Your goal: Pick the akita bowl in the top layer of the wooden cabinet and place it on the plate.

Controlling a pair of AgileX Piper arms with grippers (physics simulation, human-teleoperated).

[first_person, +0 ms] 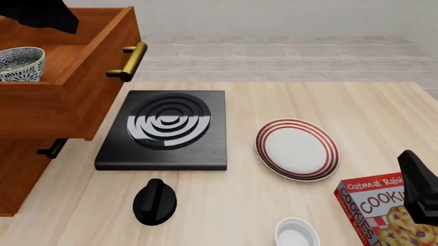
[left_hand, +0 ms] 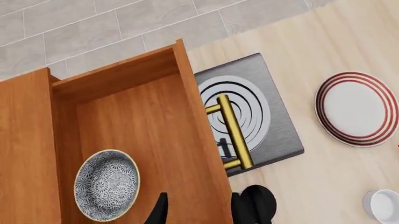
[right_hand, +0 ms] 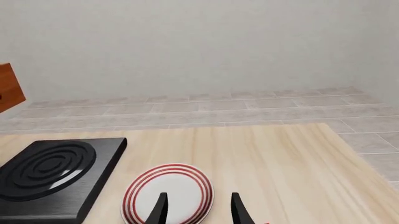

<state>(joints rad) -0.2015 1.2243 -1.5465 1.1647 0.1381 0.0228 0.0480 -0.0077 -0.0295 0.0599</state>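
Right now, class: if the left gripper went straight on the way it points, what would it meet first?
Probably the wooden floor of the open top drawer, just beside the akita bowl; the left gripper looks aimed slightly off the bowl, though depth is unclear.

Even, bright, diffuse render lighting; sharp focus throughout; white glare on the black stove slab (first_person: 164, 129); shadows faint.

Matte black arms, tapered black hand fingers (right_hand: 160, 207)
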